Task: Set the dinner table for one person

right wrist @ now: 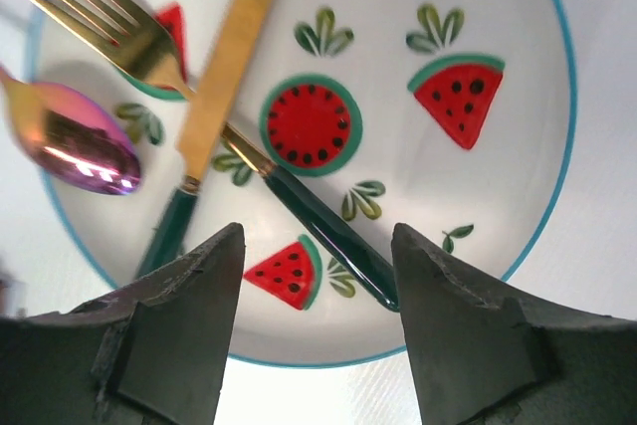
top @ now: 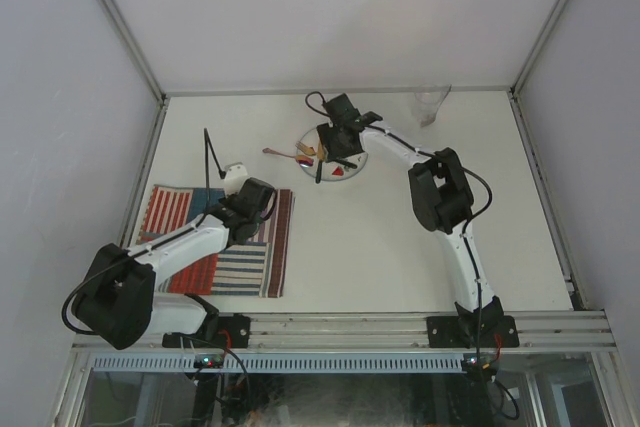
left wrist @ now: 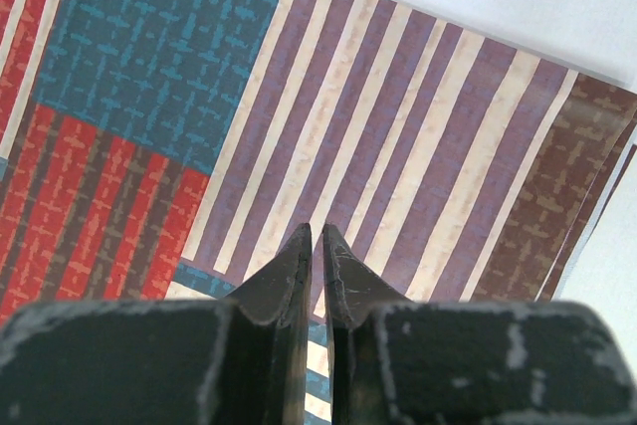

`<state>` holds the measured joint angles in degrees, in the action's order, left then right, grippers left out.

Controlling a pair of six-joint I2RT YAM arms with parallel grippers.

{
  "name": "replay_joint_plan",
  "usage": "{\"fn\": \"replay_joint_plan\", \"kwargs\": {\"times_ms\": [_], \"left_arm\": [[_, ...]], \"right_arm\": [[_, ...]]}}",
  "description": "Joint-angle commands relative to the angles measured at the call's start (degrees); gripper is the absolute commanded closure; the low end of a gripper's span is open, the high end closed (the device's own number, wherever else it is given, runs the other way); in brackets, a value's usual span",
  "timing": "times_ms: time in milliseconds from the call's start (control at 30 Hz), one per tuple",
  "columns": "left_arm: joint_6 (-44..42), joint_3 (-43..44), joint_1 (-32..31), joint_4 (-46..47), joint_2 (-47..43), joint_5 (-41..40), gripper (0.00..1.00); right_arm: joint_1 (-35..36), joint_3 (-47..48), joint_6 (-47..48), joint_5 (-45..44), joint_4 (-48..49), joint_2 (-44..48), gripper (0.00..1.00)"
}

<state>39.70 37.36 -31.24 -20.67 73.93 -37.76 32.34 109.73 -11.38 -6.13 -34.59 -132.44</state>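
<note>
Left end effector together over placemat; right end effector apart above plate; spoon cropped.

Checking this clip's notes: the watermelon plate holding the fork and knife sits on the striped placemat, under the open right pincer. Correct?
Not quite. The top external view shows the plate on the bare dinner table, apart from the striped placemat. The rest holds: fork and knife lie on it, under the open right pincer.

The knife runs off the top edge and the blurred spoon off the left.
</note>
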Motion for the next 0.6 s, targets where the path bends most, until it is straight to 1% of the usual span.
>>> {"fn": "replay_joint_plan", "kwargs": {"times_ms": [0, 167, 333, 567], "left_arm": [[0.45, 1.10, -0.22, 0.99, -0.65, -0.80, 0.87], [0.39, 0.27, -0.24, 0.91, -1.87, -1.00, 0.87], [0.55, 0.07, -0.24, 0.98, -1.56, -0.75, 0.87], [0.45, -0.84, -0.25, 0.64, -2.97, -1.53, 0.87]], "right_arm": [[1.25, 7.43, -2.21, 2.70, -0.25, 4.15, 0.39], [3.94, 7.25, -3.77, 1.99, -0.94, 3.04, 0.39], [5.40, 5.94, -7.05, 4.28, -0.48, 1.29, 0.40], [6.71, 3.45, -7.72, 2.18, 0.58, 0.32, 0.41]]}}
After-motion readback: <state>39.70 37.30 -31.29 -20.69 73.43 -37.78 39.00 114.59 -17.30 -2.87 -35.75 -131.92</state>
